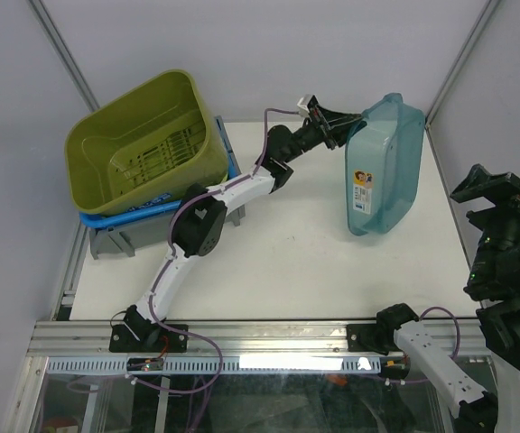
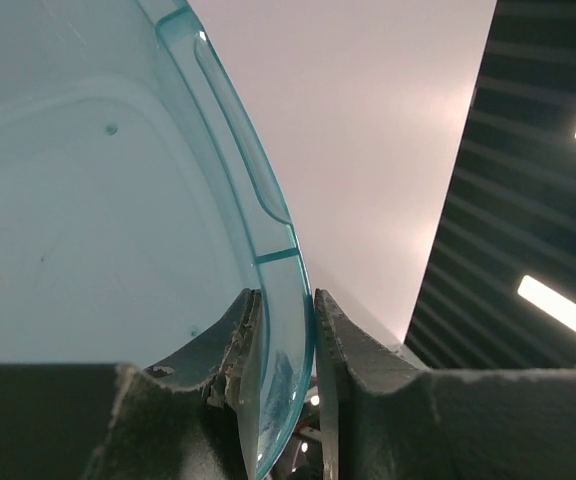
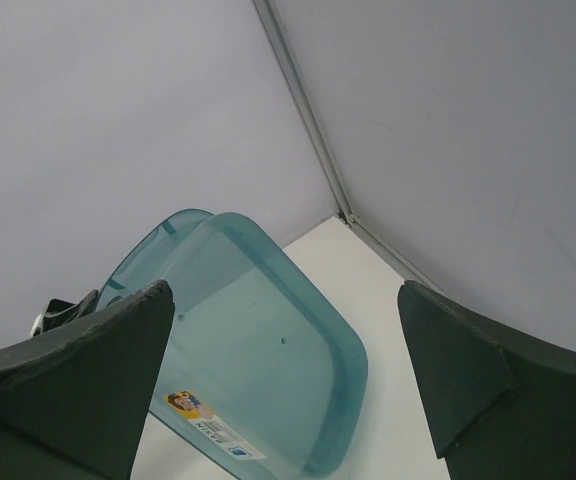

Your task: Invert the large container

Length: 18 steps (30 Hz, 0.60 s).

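The dark-grey crate [image 1: 114, 241] lies at the bottom of a stack at the far left, mostly hidden under a blue tub [image 1: 156, 209] and a tilted lime-green tub [image 1: 143, 144]. No gripper is near it. My left gripper [image 1: 337, 132] is stretched to the back of the table and shut on the rim of a translucent teal basin [image 1: 388, 167]. That basin stands on its long side, with its opening facing left. The left wrist view shows its rim [image 2: 278, 260] pinched in my left gripper [image 2: 286, 300]. My right gripper [image 1: 493, 191] is open and empty, raised at the right edge, facing the basin [image 3: 258, 370].
The white table [image 1: 278, 262] is bounded by grey walls at the back and right, with a metal post [image 3: 308, 130] in the back right corner. A metal rail [image 1: 269, 336] runs along the near edge by the arm bases.
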Available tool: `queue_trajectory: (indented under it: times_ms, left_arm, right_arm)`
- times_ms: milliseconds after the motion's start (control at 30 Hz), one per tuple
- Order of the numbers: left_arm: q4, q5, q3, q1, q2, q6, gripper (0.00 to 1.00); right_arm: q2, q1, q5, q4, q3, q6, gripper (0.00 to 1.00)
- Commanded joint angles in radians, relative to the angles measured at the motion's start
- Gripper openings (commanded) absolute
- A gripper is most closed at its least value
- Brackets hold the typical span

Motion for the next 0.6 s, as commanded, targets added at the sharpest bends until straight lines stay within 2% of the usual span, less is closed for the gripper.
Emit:
queue_trajectory:
  times_ms: [0, 200, 400, 433, 467, 500, 567]
  left_arm:
    - [0.14, -0.101, 0.015, -0.002, 0.033, -0.202, 0.0]
    - [0.017, -0.058, 0.223, 0.007, 0.233, -0.21, 0.0]
    - [-0.092, -0.071, 0.148, 0.027, 0.244, -0.115, 0.01]
    - [-0.1, -0.075, 0.135, 0.03, 0.249, -0.102, 0.13]
    - [-0.11, -0.073, 0.129, 0.032, 0.253, -0.094, 0.36]
    - [-0.116, -0.071, 0.126, 0.033, 0.261, -0.09, 0.52]
    - [-0.12, -0.068, 0.123, 0.033, 0.273, -0.08, 0.77]
  right_arm:
    - [-0.006, 0.0, -0.041, -0.016, 0.013, 0.028, 0.99]
    - [-0.024, 0.0, -0.096, -0.052, -0.015, 0.065, 0.99]
    - [-0.04, 0.0, -0.212, -0.112, -0.081, 0.152, 0.99]
    - [-0.038, 0.0, -0.228, -0.125, -0.085, 0.16, 0.99]
    - [-0.035, 0.0, -0.242, -0.136, -0.086, 0.166, 0.99]
    - [-0.036, 0.0, -0.25, -0.145, -0.089, 0.172, 0.99]
    - [-0.04, 0.0, -0.257, -0.154, -0.092, 0.179, 0.99]
